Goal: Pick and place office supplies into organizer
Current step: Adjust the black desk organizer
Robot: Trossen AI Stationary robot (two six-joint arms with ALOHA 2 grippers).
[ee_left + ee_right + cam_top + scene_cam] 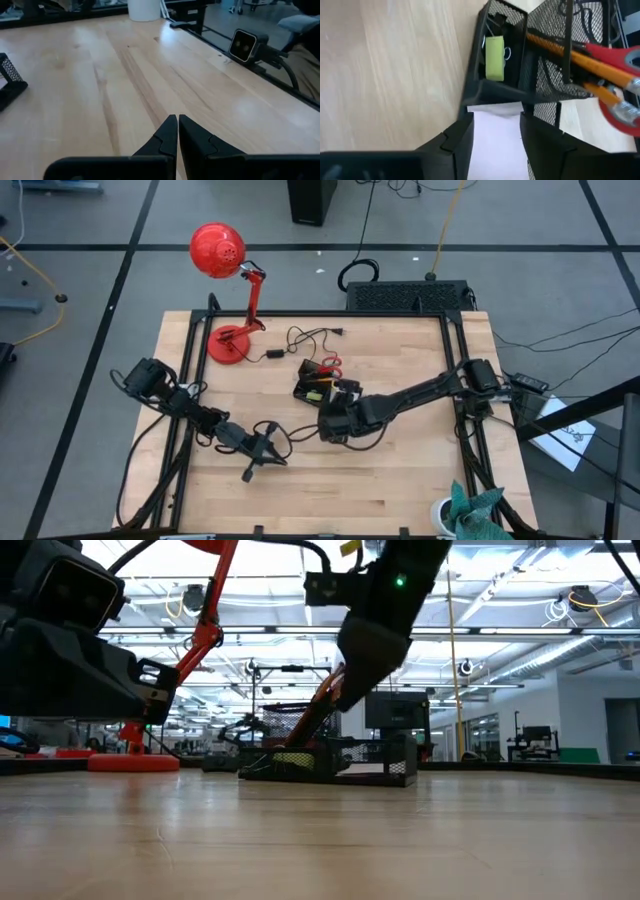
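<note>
The black mesh organizer (318, 385) stands on the table's middle. In the right wrist view it holds a yellow-green block (494, 57) beside a binder clip, orange pencils (580, 60) and red-handled scissors (615, 55). A pale sticky-note pad (496, 132) lies flat against the organizer's nearer wall. Whether the pad sits inside a low compartment I cannot tell. My right gripper (497, 145) hangs open above the pad, pointing steeply down, and the pad shows through the gap between its fingers. My left gripper (177, 122) is shut with nothing in it, low over bare wood at the near left (249, 473).
A red desk lamp (225, 270) stands at the far left, with a black cable (300, 340) beside its base. A black box (405, 295) sits past the far edge. A white pot with a green plant (465, 510) stands at the near right corner. Bare wood lies near the table's front.
</note>
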